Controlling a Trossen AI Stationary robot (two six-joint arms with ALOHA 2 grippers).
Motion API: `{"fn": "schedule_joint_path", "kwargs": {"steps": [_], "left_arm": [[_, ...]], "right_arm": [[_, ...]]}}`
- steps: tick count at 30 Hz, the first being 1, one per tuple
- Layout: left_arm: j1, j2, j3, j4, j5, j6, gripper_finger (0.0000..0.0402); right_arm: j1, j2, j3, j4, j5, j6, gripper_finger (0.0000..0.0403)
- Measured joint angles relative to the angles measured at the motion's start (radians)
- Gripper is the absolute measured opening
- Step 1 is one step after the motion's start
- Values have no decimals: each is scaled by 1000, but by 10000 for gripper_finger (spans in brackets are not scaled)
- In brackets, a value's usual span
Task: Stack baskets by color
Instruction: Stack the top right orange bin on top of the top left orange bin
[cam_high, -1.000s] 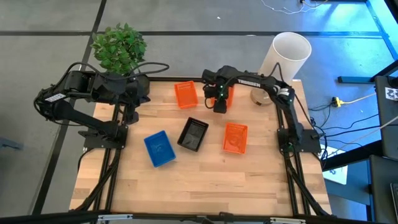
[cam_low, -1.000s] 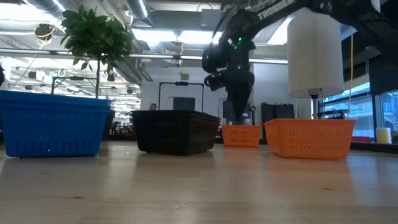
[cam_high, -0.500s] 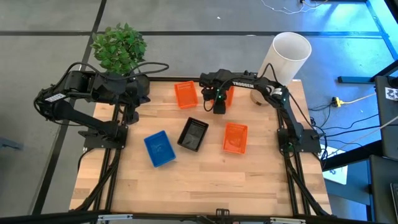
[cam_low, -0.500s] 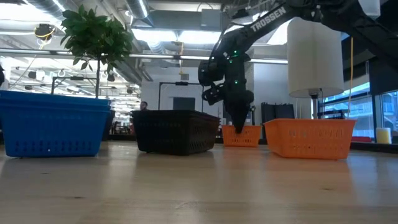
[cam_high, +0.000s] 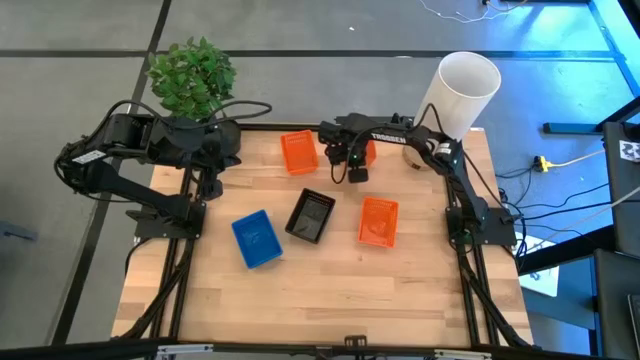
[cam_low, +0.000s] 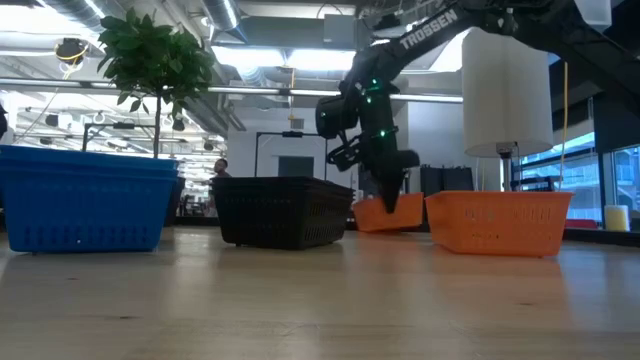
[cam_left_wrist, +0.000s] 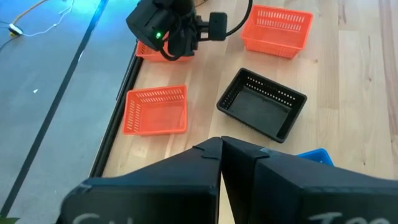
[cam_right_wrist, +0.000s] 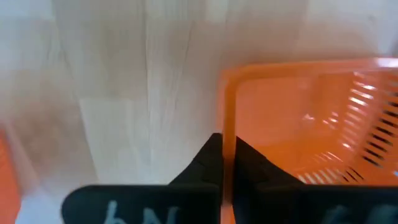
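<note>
Five baskets show in the high view: an orange basket (cam_high: 298, 152) at the far middle, a black basket (cam_high: 311, 215), a blue basket (cam_high: 257, 238), an orange basket (cam_high: 378, 221) to the right, and a third orange basket (cam_high: 368, 149) at the far edge. My right gripper (cam_high: 352, 172) is shut on that third basket (cam_right_wrist: 311, 118), which sits tilted (cam_low: 388, 214) in the low view. My left gripper (cam_left_wrist: 221, 152) is shut on nothing and waits raised over the table's far left corner (cam_high: 222, 150). My right gripper pinches one side wall's rim (cam_right_wrist: 228, 134) of the orange basket, close to a corner, with one finger (cam_right_wrist: 208, 158) outside the wall and the other (cam_right_wrist: 252, 165) inside. The fingers come from above, pointing down. The basket is tilted; whether part of it still rests on the table I cannot tell.
A potted plant (cam_high: 190, 75) stands beyond the far left corner. A tall white cylinder (cam_high: 458, 92) stands at the far right corner, with a small round object (cam_high: 415, 155) beside it. Bare wood (cam_high: 320, 300) covers the near half of the table.
My right gripper has sunk onto the far orange basket, rolled about its own line and shut on the wall. The basket stood level before and now sits tilted.
</note>
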Motion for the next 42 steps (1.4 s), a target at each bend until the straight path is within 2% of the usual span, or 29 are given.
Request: {"fn": "schedule_joint_path", "kwargs": {"steps": [6, 13, 17, 26, 38, 42], "left_arm": [[0, 0, 0, 0, 0, 1, 1], [0, 0, 0, 1, 0, 1, 1], [0, 0, 0, 1, 0, -8, 1], [0, 0, 0, 2, -3, -40, 1], [0, 0, 0, 3, -8, -53, 1], [0, 0, 0, 2, -8, -52, 1]], "right_arm": [[52, 0, 190, -130, 51, -24, 4], [130, -3, 384, -33, -31, -130, 2], [157, 2, 393, 106, -123, -150, 2], [153, 80, 393, 266, -157, -127, 1], [125, 152, 392, 259, -177, -124, 2], [124, 159, 392, 250, -177, -125, 23]]}}
